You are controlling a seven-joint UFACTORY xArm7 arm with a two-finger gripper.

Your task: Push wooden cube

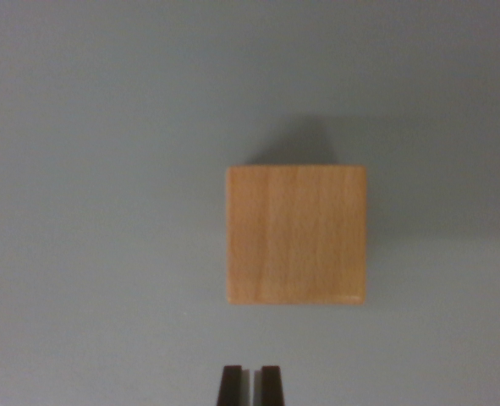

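We see the wooden cube (297, 235) resting alone on the grey table (89, 211), just beyond the claw (250, 385) — tips nearly together, holding nothing, which we judge suits pushing rather than gripping.

A plain grey table (89, 169) fills the view. One wooden cube (296, 234) sits flat on it, casting a soft shadow behind.

A plain grey surface (89, 211) fills the view, with a soft shadow (296, 139) on it.
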